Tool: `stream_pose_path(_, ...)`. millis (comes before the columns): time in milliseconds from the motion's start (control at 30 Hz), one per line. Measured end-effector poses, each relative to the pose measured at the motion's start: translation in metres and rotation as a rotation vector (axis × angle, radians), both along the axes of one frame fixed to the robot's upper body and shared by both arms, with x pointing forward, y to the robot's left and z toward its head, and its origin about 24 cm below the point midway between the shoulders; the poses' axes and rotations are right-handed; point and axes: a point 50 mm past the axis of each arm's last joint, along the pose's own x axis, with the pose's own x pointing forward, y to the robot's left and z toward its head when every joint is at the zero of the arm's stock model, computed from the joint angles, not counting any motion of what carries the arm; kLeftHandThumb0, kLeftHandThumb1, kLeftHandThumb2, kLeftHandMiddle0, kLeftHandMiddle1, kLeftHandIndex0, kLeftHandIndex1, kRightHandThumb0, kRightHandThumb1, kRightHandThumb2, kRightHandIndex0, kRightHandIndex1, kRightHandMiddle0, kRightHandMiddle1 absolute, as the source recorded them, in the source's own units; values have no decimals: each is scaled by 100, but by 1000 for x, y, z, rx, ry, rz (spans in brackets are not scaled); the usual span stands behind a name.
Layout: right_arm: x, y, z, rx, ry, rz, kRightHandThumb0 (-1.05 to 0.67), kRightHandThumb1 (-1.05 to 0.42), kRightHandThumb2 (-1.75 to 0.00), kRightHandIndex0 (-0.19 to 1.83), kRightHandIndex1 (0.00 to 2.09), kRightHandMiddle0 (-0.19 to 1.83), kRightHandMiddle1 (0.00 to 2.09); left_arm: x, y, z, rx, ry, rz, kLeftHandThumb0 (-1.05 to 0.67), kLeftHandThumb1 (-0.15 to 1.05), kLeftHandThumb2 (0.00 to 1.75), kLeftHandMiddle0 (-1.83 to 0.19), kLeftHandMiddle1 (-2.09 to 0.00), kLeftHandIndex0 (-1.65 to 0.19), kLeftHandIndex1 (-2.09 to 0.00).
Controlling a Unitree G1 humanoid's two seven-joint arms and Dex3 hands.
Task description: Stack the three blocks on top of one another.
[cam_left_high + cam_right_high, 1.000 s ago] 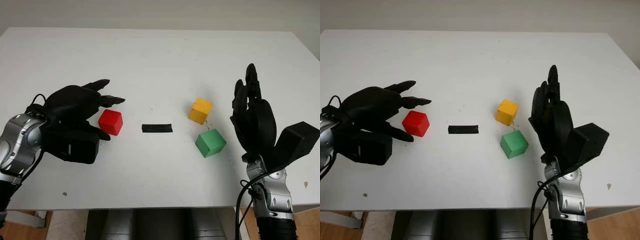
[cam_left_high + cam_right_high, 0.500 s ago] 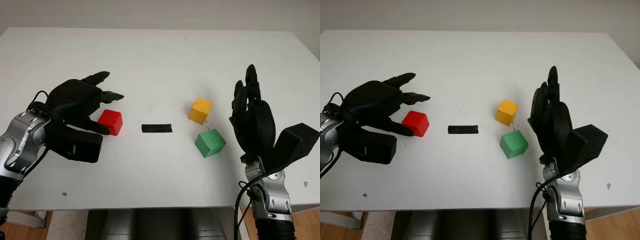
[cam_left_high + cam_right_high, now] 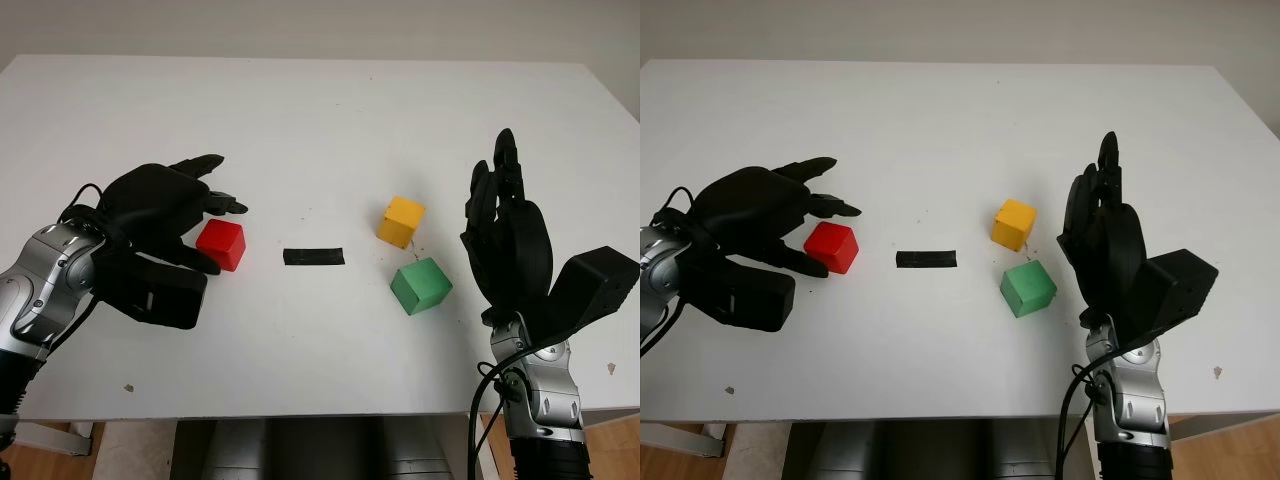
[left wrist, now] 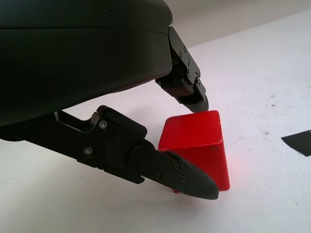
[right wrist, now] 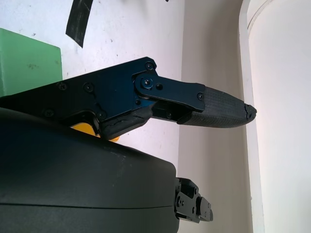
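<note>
At left of white surface [image 3: 320,110]: left robot hand [image 3: 165,205] cupped over red block [image 3: 221,244], fingers curled to either side. Thumb [image 4: 187,177] near front lower edge, upper fingertip [image 4: 192,94] just above top rear edge; contact not confirmed, so block prob. not yet gripped, resting flat on surface. Step in hand, by judgement: closing grasp on red block, first pick of stack. To do well: centre block betw. thumb & opposing fingers, press on opposite flat faces rather than edges or corners, close evenly so block doesn't twist or skid, lift straight up only once pinch is firm.

Right robot hand [image 3: 508,235] raised upright at right side, open, holding nothing, palm facing yellow block [image 3: 401,221] and green block [image 3: 420,285]. Yellow & green near each other but apart, green nearer robot; both well apart from red. No block stacked yet.

Black tape strip [image 3: 314,256] flat betw. red block and other two, likely marks stack spot; flat, no hindrance. Path from red block toward centre unobstructed. Main risk: red block pushed sideways by thumb before opposing fingers land.
</note>
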Motion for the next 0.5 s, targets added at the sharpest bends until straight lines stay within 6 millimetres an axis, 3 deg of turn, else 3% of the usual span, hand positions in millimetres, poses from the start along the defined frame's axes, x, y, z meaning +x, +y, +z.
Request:
stream_pose_path(200, 0, -1, 0, 9, -2, -3, -76, -105, -63, -19, 0, -19, 0, 0, -2, -2, 5, 5, -10, -67, 95, 6, -8, -6, -47, -27)
stream_pose_path(333, 0, -1, 0, 11, -3, -2, -76, -105, -63, -19, 0, -19, 0, 0, -2, -4, -3, -9, -19, -65, 98, 5, -14, -6, -23, -87)
stream_pose_path(500, 0, -1, 1, 9, -4, -2, -76, -105, -63, -19, 0, -19, 0, 1, -2, -4, -30, -46, -33, -55, 102, 6, -23, -6, -23, -114)
